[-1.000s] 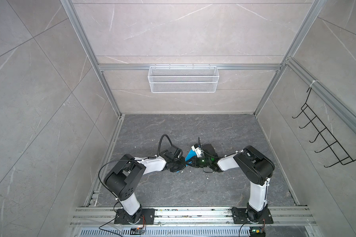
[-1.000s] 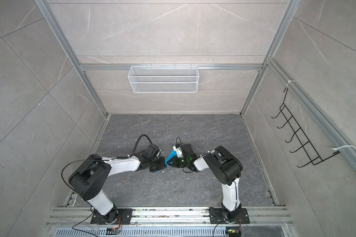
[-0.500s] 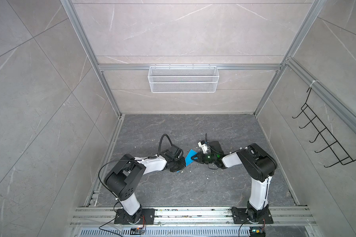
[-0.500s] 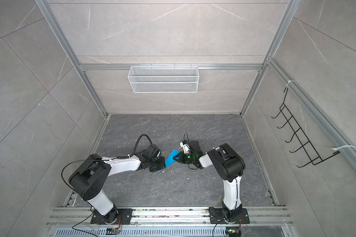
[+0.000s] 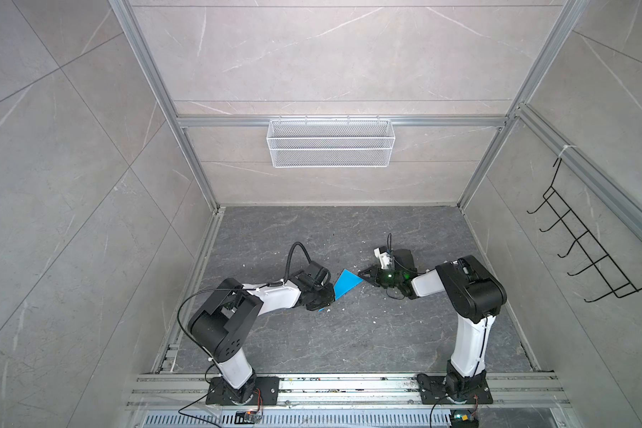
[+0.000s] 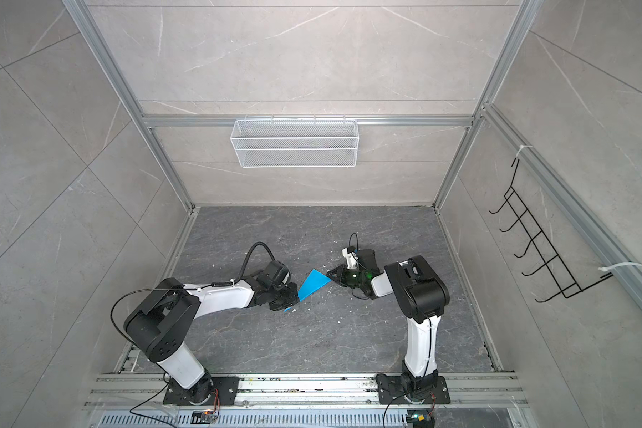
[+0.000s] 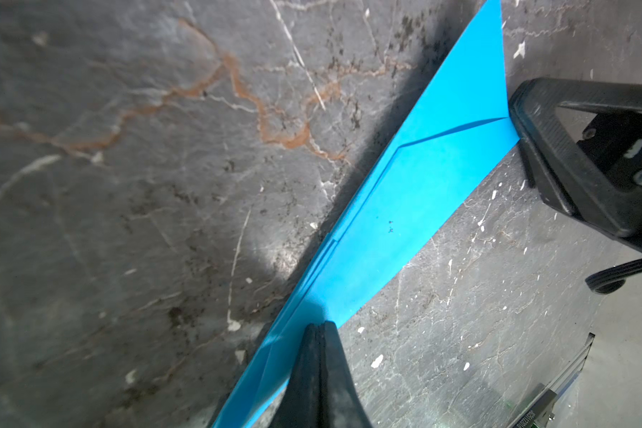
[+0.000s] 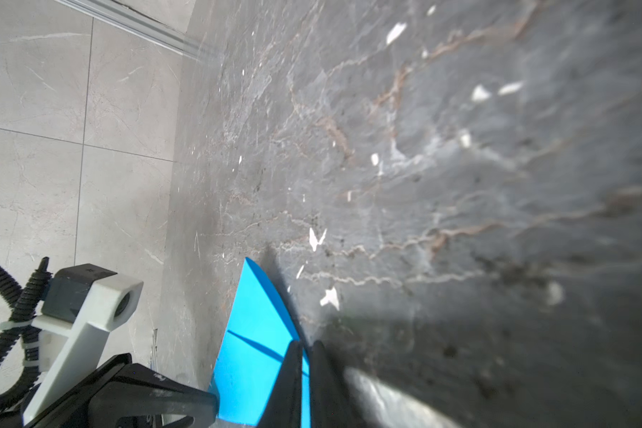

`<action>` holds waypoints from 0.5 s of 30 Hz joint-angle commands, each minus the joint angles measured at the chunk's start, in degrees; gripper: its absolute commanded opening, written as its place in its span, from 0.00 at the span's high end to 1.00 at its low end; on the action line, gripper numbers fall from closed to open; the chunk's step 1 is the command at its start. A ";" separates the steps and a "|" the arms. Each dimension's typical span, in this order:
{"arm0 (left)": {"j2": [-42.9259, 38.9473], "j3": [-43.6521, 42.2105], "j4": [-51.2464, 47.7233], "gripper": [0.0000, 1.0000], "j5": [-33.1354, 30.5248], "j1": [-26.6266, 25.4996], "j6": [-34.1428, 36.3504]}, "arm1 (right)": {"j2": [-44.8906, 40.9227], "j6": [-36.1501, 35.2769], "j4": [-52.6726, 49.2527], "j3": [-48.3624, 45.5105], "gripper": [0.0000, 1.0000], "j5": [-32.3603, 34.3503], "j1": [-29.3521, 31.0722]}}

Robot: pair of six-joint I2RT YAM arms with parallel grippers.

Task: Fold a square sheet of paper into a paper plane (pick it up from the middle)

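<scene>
The paper plane [image 5: 345, 283] [image 6: 312, 283] is bright blue paper folded into a slim pointed kite shape with a crease, stretched between both grippers near the floor's middle. My left gripper [image 5: 328, 302] [image 6: 293, 300] [image 7: 321, 326] is shut on its narrow end, and the blue point sticks out behind the jaws. My right gripper [image 5: 361, 275] [image 6: 328, 275] [image 8: 304, 346] is pinched on the wide corner, with blue paper [image 8: 253, 333] showing in the thin slit between its fingers [image 7: 534, 129]. The long edge of the paper [image 7: 404, 207] is lifted and casts a shadow.
A white wire basket [image 5: 330, 148] hangs on the back wall and a black hook rack [image 5: 586, 252] on the right wall. Small white scraps [image 5: 349, 307] dot the dark stone floor. An aluminium rail [image 5: 330, 385] with both arm bases runs along the front.
My right gripper has drawn back to the right, away from the left one, and much more of the blue paper shows between them. The left gripper has stayed put.
</scene>
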 commanded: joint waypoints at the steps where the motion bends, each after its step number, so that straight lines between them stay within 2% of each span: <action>1: 0.30 0.14 -6.03 1.00 -1.54 0.24 0.16 | -3.67 -1.39 0.75 -1.97 0.88 0.12 0.67; 3: 0.45 0.37 -6.17 1.00 -1.65 0.24 0.22 | -7.44 -2.24 0.75 -3.50 0.88 0.76 1.69; 8: 0.96 0.59 -6.29 1.00 -1.75 0.26 0.28 | -16.52 -3.92 -4.00 -7.52 0.86 9.40 4.27; 12: 1.15 0.50 -6.14 1.00 -1.67 0.22 0.32 | -19.31 -5.44 -8.09 -7.97 0.86 13.34 7.63; 15: 1.07 0.38 -6.08 1.00 -1.49 0.23 0.30 | -18.24 -5.47 -9.79 -6.22 0.86 13.45 11.62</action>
